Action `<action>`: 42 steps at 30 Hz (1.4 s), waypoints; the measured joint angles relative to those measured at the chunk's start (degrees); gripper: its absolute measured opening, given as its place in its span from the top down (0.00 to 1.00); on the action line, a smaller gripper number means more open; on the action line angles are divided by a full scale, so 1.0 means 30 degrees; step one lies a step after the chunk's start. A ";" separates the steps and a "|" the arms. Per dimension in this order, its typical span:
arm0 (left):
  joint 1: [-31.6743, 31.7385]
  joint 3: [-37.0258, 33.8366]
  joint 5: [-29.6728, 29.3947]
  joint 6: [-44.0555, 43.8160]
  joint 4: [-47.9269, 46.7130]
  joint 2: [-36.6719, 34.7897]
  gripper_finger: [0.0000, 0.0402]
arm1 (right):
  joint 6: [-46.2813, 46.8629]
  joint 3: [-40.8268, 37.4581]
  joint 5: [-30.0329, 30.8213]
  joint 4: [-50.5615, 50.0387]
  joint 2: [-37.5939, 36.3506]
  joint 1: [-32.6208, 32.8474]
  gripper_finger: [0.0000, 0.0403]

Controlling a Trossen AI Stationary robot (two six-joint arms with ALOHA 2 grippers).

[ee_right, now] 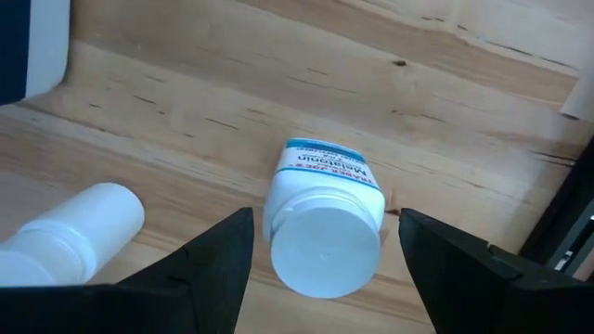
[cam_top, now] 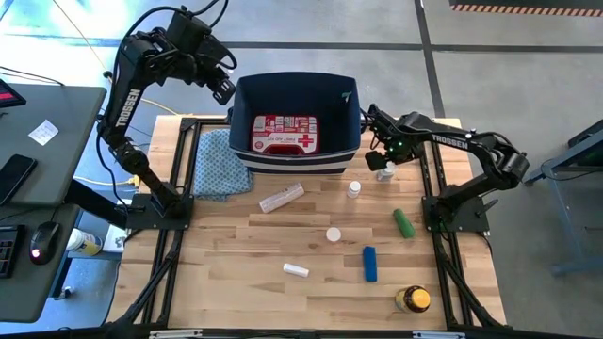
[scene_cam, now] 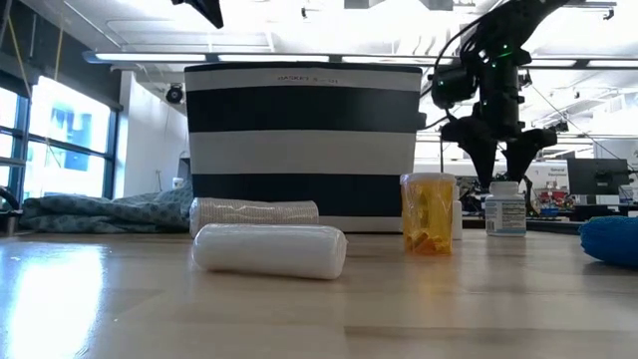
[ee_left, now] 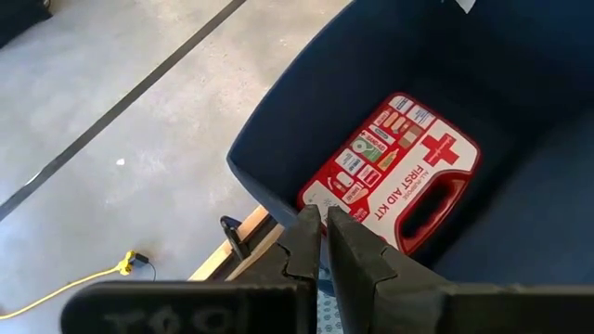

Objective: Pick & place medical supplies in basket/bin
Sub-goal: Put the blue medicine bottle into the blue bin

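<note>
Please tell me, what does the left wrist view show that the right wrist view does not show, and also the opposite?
Only the left wrist view shows the red first-aid kit lying inside the navy bin, the concrete floor, and the left gripper above the bin's rim with jaws nearly closed on nothing.

Only the right wrist view shows a white bottle standing on the wooden table, between the open jaws of the right gripper, with a second white bottle beside it.

Both show part of the navy bin.
</note>
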 joint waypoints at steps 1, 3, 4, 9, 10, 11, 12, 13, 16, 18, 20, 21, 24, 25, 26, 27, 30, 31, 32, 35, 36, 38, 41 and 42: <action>0.0000 0.0000 0.0006 0.0000 0.0000 0.0000 0.85 | 0.0000 0.0000 -0.0024 -0.0006 0.0000 0.0000 0.36; 0.0000 0.0000 0.0180 -0.0007 0.0000 0.0000 0.85 | 0.0024 0.0000 -0.0046 -0.0029 -0.0002 0.0000 0.36; 0.0000 0.0000 0.0299 -0.0007 0.0000 0.0000 0.85 | 0.0089 0.0000 -0.0074 -0.0035 -0.0007 -0.0001 0.36; 0.0000 0.0000 0.0325 -0.0007 0.0000 0.0000 0.85 | 0.0275 0.0000 -0.0098 -0.0088 -0.0007 0.0000 0.36; 0.0000 0.0000 0.0328 -0.0015 0.0000 0.0000 0.85 | 0.0400 0.0000 -0.0113 -0.0141 -0.0007 0.0000 0.36; 0.0000 0.0000 0.0328 -0.0015 0.0010 0.0000 0.85 | 0.0438 0.0000 -0.0113 -0.0199 -0.0007 0.0000 0.36; 0.0000 0.0000 0.0328 -0.0015 0.0033 0.0000 0.85 | 0.0475 0.0000 -0.0107 -0.0272 -0.0007 0.0000 0.36; 0.0000 0.0000 0.0328 -0.0015 0.0076 0.0000 0.85 | 0.0488 0.0000 -0.0112 -0.0356 -0.0007 0.0000 0.36; 0.0000 0.0000 0.0330 -0.0027 0.0107 0.0000 0.85 | 0.0571 0.0000 -0.0107 -0.0562 -0.0007 0.0000 0.36; 0.0000 0.0000 0.0346 -0.0051 0.0109 0.0000 0.85 | 0.0641 0.0000 -0.0105 -0.0603 -0.0007 0.0000 0.36; 0.0000 0.0000 0.0366 -0.0051 0.0109 0.0000 0.85 | 0.0692 0.0000 -0.0105 -0.0603 -0.0007 0.0000 0.36; 0.0000 0.0000 0.0372 -0.0051 0.0109 0.0000 0.85 | 0.0785 0.0000 -0.0100 -0.0603 -0.0007 0.0000 0.36; 0.0000 0.0000 0.0372 -0.0044 0.0131 0.0000 0.85 | 0.0933 0.0000 -0.0097 -0.0473 -0.0007 0.0000 0.36; 0.0000 0.0000 0.0372 -0.0044 0.0138 0.0000 0.85 | 0.0944 0.0000 -0.0087 -0.0390 -0.0001 0.0000 0.36; 0.0000 0.0000 0.0372 -0.0044 0.0144 0.0000 0.85 | 0.1000 0.0000 -0.0021 -0.0282 0.0092 0.0000 0.36; 0.0000 0.0000 0.0372 -0.0036 0.0157 0.0000 0.85 | 0.1035 0.0000 -0.0033 -0.0224 0.0241 0.0000 0.36; 0.0000 0.0000 0.0372 -0.0026 0.0240 0.0000 0.85 | 0.1071 0.0000 -0.0203 -0.0199 0.0861 -0.0036 0.36; 0.0000 0.0000 0.0372 -0.0013 0.0240 0.0000 0.85 | 0.1071 0.0000 -0.0362 -0.0195 0.1001 -0.0036 0.36; 0.0000 0.0000 0.0372 0.0000 0.0240 0.0000 0.85 | 0.1040 0.0000 -0.0494 -0.0201 0.1141 -0.0036 0.36; 0.0000 0.0000 0.0372 0.0006 0.0240 0.0000 0.85 | 0.0986 -0.0007 -0.0487 -0.0191 0.1319 -0.0032 0.36; 0.0000 0.0000 0.0372 0.0006 0.0240 0.0000 0.85 | 0.0980 -0.0007 -0.0451 -0.0177 0.1315 -0.0036 0.36; -0.0004 0.0000 0.0368 0.0007 0.0244 0.0000 0.85 | 0.0937 -0.0007 -0.0355 -0.0191 0.1311 -0.0036 0.36; -0.0005 0.0000 0.0367 0.0091 0.0331 0.0000 0.85 | 0.0831 -0.0007 -0.0388 -0.0219 0.1311 -0.0036 0.36; -0.0001 0.0000 0.0364 0.0102 0.0368 0.0000 0.85 | 0.0831 -0.0007 -0.0407 -0.0231 0.1311 -0.0036 0.36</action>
